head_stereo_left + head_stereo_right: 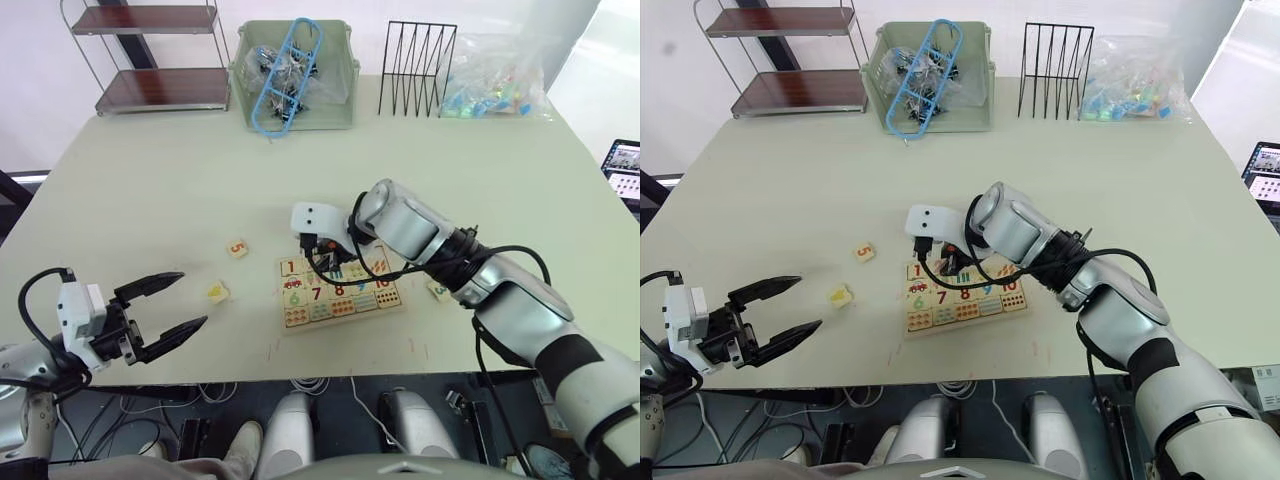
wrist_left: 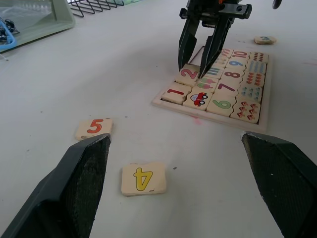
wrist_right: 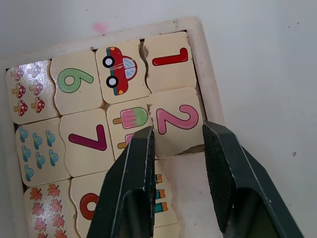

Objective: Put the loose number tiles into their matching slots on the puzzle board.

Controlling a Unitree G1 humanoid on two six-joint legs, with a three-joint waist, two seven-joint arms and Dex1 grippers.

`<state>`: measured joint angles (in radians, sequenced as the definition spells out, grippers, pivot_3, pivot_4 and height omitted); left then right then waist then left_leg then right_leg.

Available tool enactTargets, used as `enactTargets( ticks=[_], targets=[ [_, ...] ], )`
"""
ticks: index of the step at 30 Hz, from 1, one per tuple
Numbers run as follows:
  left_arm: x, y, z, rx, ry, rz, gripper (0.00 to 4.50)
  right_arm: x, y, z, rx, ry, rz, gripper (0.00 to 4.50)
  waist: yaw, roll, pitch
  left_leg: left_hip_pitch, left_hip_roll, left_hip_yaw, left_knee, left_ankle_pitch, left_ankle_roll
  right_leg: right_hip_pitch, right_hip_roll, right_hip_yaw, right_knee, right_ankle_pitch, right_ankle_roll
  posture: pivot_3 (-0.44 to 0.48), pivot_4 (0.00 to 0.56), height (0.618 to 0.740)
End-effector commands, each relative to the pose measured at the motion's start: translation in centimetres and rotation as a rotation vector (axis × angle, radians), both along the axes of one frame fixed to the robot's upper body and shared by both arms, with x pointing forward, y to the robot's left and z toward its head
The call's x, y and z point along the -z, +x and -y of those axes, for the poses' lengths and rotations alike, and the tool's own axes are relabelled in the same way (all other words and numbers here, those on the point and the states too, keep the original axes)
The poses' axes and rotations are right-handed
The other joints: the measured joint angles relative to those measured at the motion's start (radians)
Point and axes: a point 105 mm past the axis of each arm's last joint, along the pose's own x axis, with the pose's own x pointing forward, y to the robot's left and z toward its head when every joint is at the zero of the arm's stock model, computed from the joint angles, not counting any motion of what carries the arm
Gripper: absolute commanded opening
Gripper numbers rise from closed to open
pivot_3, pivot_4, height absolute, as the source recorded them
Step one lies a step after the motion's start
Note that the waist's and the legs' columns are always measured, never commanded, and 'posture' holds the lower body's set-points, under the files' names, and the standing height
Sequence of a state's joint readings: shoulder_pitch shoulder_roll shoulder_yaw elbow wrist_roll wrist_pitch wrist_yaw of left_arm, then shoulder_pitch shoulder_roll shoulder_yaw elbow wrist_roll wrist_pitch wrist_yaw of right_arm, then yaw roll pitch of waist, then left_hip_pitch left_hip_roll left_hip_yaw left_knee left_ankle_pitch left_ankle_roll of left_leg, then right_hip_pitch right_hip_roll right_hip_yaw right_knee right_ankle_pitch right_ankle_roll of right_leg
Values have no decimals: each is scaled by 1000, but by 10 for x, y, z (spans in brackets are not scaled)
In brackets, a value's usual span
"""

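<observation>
The puzzle board [image 2: 208,116] lies near the table's front edge, with tiles 6 to 10 and picture tiles in it. Tile 1 [image 3: 170,58] sits in the first slot. My right gripper [image 3: 178,135] points down over the top row, its fingers closed on the sides of tile 2 [image 3: 176,116], which rests slightly tilted in the second slot. The neighbouring slot [image 3: 185,193] is bare. Loose tiles 5 [image 1: 237,248] and 4 [image 1: 218,292] lie left of the board, and tile 3 [image 1: 438,290] lies right of it. My left gripper [image 1: 165,305] hovers open at the front left, short of tile 4.
Along the table's far edge stand a two-tier shelf [image 1: 160,60], a green bin of clips [image 1: 295,75], a black wire rack [image 1: 415,70] and a bag of coloured pieces [image 1: 495,85]. A screen [image 1: 622,170] sits off the right side.
</observation>
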<state>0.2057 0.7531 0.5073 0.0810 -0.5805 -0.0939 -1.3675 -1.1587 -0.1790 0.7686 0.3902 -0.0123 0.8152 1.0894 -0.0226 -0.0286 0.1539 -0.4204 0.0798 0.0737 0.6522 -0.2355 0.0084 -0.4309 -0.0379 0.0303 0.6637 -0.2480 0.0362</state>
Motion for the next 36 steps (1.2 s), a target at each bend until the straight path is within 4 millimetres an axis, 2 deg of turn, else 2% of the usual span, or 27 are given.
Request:
enactTargets(
  ticks=[1, 10, 32, 33, 34, 36],
  targets=[
    [-6, -1, -2, 1, 9, 28, 4500, -13, 3, -5, -18, 30, 34, 832, -2, 0, 0, 0, 0, 0, 0, 0, 0, 0, 0, 0, 0, 0, 0, 0, 150, 740],
    [-5, -2, -3, 0, 8, 26, 4500, -13, 1, -8, -33, 34, 33, 832, -18, 0, 0, 0, 0, 0, 0, 0, 0, 0, 0, 0, 0, 1, 2, 0, 150, 740],
    [-4, -1, -2, 3, 11, 24, 4500, -6, -1, -11, -69, 45, 25, 832, -19, 0, 0, 0, 0, -1, 0, 0, 0, 0, 0, 0, 0, 1, 2, 0, 150, 740],
    [-4, -1, -2, 3, 11, 24, 4500, -6, -1, -11, -72, 47, 23, 1889, -19, 0, 0, 0, 0, -1, 0, 0, 0, 0, 0, 0, 0, 1, 2, 0, 150, 740],
    [-4, -1, -1, 3, 11, 24, 4500, -6, -2, -12, -76, 49, 21, 2277, -19, 0, 0, 0, 0, -1, 0, 0, 0, 0, 0, 0, 0, 1, 2, 0, 150, 740],
    [-4, -1, -1, 3, 11, 24, 4500, -6, -2, -12, -81, 51, 20, 3331, -19, 0, 0, 0, 0, -1, 0, 0, 0, 0, 0, 0, 0, 1, 2, 0, 150, 740]
  ],
)
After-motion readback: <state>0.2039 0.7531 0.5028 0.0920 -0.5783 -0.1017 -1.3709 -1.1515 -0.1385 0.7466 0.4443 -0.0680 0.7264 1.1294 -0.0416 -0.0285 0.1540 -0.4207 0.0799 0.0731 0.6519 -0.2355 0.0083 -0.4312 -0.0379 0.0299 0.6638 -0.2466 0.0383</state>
